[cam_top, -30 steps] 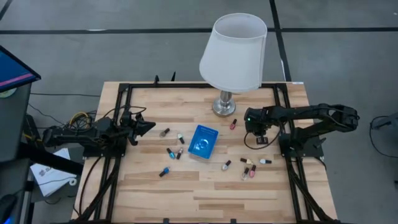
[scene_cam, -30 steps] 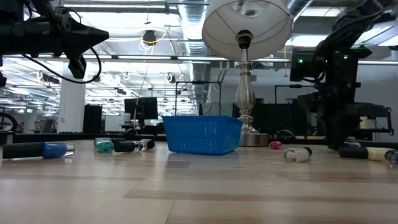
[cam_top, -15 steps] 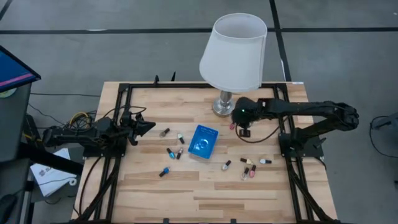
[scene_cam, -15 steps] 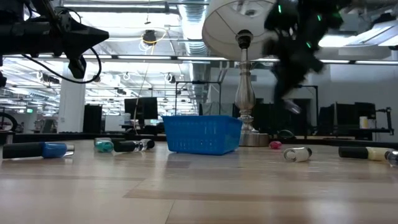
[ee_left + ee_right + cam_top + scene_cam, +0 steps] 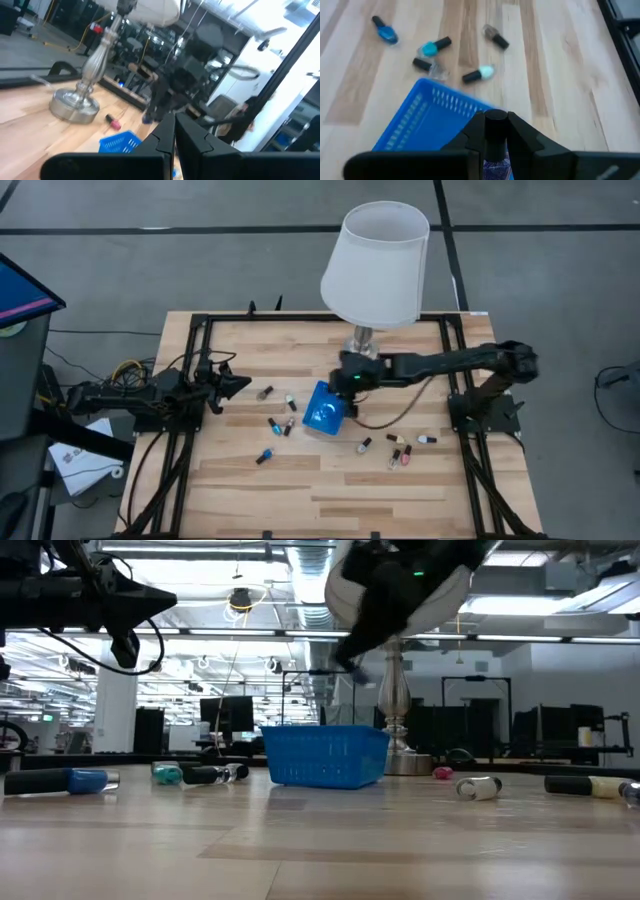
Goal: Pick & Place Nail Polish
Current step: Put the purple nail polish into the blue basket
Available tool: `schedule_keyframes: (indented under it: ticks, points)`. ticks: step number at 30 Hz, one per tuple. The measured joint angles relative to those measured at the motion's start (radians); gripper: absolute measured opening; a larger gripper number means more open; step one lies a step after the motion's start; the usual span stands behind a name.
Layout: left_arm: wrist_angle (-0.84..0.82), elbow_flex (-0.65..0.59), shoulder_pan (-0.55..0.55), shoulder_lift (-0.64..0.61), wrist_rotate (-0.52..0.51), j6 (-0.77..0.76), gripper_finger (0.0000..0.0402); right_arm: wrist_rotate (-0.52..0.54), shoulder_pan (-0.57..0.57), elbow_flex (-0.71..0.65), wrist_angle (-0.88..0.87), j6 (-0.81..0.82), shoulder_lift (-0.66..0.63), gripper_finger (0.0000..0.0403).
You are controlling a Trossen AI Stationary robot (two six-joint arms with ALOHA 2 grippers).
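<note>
My right gripper (image 5: 345, 380) is shut on a small nail polish bottle (image 5: 495, 125) with a dark cap. It hangs above the right edge of the blue basket (image 5: 326, 408), which stands on the table's middle. Several other nail polish bottles lie on their sides on the table. One group is left of the basket (image 5: 280, 420) and another is to its right, nearer the front edge (image 5: 400, 448). A pink bottle (image 5: 112, 121) lies by the lamp base. My left gripper (image 5: 240, 383) waits, shut and empty, above the table's left side. My right gripper pinches the bottle between its two fingers. The bottle's dark cap (image 5: 495, 119) shows at the fingertips, and its bluish body (image 5: 495, 167) lies farther back between them. The bottle is lifted clear, above the basket's rim (image 5: 455, 97).
A table lamp with a white shade (image 5: 375, 265) stands on a metal base (image 5: 75, 105) at the far middle, just behind the right arm. A black frame (image 5: 200, 330) runs round the table's edges. Bare wood lies along the near edge.
My right gripper has swung from the table's right side, near the bottles there, toward the left, passing in front of the lamp base. It has risen and now hangs over the basket's right edge, carrying the bottle.
</note>
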Motion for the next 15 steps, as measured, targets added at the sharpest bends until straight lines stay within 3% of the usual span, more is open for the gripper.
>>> schedule_keyframes:
  ticks: [6,15]
  points:
    - [0.018,0.0,0.0,0.035,0.0,0.0,0.0008,-0.042,-0.015,0.086,-0.008,0.002,0.147,0.0044]
    - [0.053,0.0,0.0,0.061,0.0,0.005,0.0008,-0.052,-0.012,0.088,-0.017,0.075,0.249,0.0045]
